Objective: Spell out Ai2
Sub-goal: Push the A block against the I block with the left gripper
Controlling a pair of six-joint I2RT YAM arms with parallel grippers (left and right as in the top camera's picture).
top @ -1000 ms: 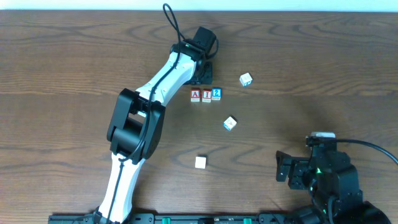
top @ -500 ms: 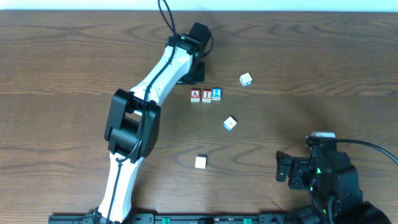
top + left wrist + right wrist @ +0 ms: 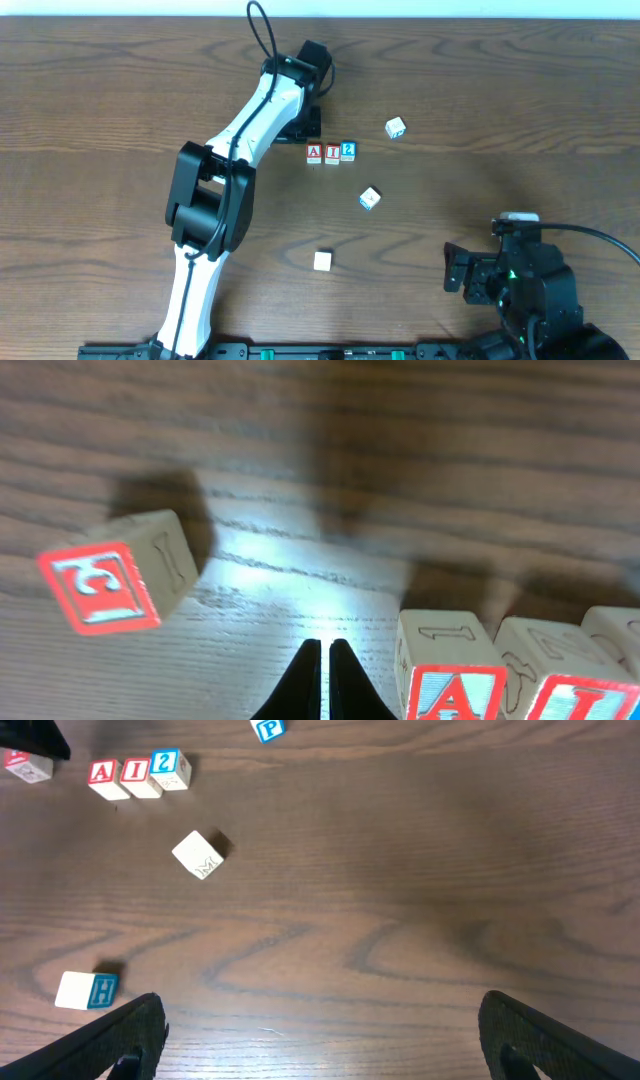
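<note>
The left gripper (image 3: 323, 650), fingertips pressed together and empty, hangs at ten o'clock of the A block (image 3: 314, 153), I block (image 3: 331, 153) and 2 block (image 3: 348, 151), lined up side by side. A low swing toward four o'clock could clip the A block and break the word.

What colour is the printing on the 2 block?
Blue. The 2 block shows it best in the right wrist view.

Red and blue faces on cream blocks
The brown wooden table (image 3: 500, 100) is streaked with darker grain; the cream wooden A block (image 3: 314, 153) and I block (image 3: 331, 153) carry red letters in red frames; the 2 block (image 3: 348, 151) is blue; the cream C block (image 3: 110, 575) shows red; the H block (image 3: 88, 990) blue.
</note>
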